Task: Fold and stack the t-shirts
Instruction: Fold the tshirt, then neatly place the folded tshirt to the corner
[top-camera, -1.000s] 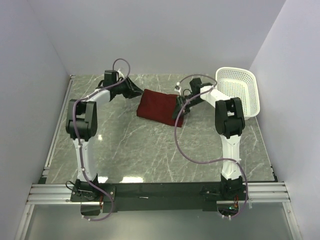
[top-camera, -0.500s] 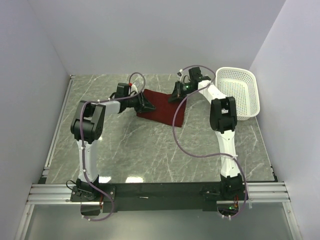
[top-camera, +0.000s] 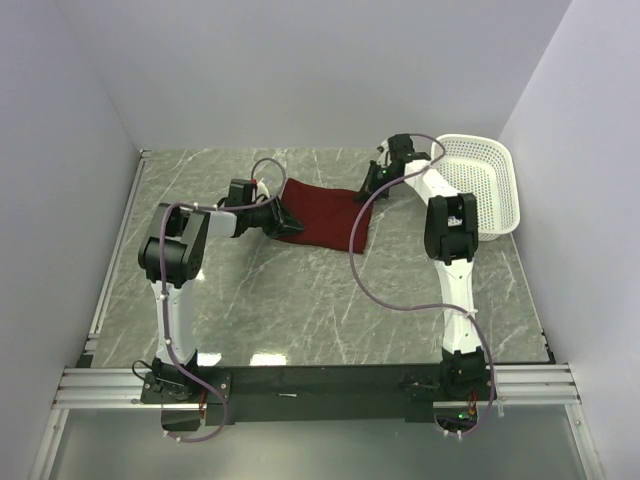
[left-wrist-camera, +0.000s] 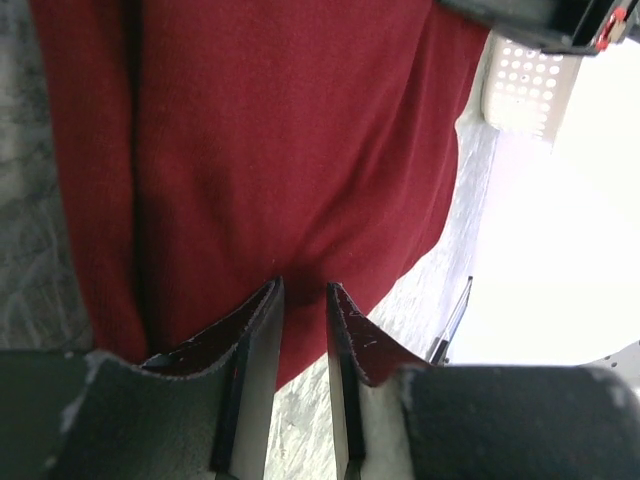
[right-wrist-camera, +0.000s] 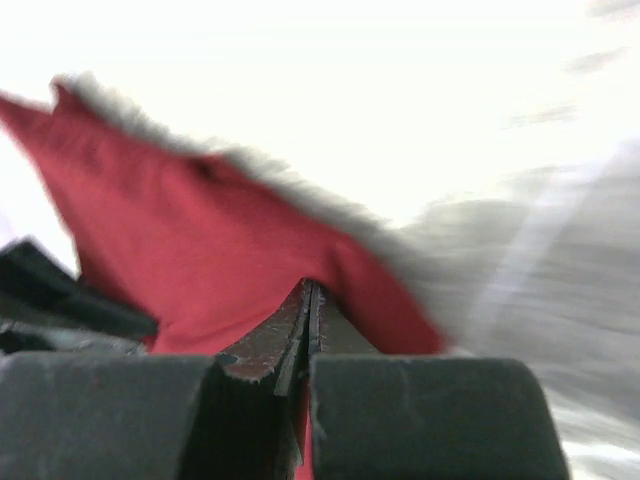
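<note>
Folding so far: t-shirt (top-camera: 322, 212) lying folded into a small rectangle, not stacked
My left claw (left-wrist-camera: 304, 288): hovering ajar
My right claw (right-wrist-camera: 308, 288): pinching its corner

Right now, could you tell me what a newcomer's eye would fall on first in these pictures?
The maroon t-shirt lies on the grey marble table at its far middle, the one strong colour. The left pincer sits at its left edge, jaws slightly apart, while the right pincer is shut on its far right corner. A white basket sits at the far right.
</note>
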